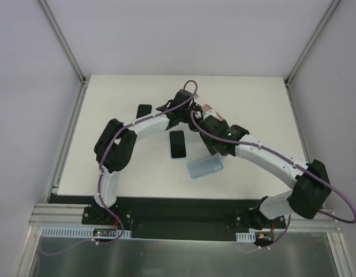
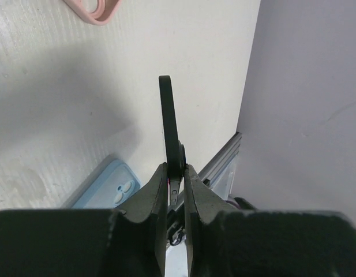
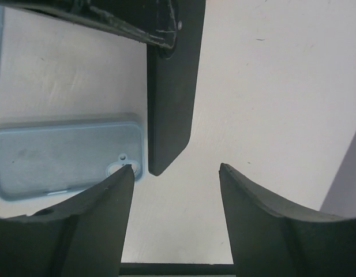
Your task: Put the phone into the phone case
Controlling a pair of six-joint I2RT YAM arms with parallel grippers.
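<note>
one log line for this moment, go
left gripper: shut on black slab | right gripper: open near it | blue case: on table

Lying on white table (image 1: pixel 247 98): blue-edged phone (image 1: pixel 178 145), light-blue case (image 1: pixel 205 167) (just beside it), black slab (image 1: pixel 143 111), pink case (image 2: pixel 84 11)

No text, label, brand, number or sign legible in any view.

- Phone (image 1: pixel 178 144), face up on the bench (image 1: pixel 247 109): screen dark, no characters readable.
- Light blue case (image 3: pixel 62 153): plain surface, no mark readable.
- Dark flat item (image 3: pixel 172 86) pinched in the left hand (image 2: pixel 175 173): nothing readable on the face or edge that shows.
- Small boards (image 1: pixel 102 232) at the arm bases: too small to read.
</note>
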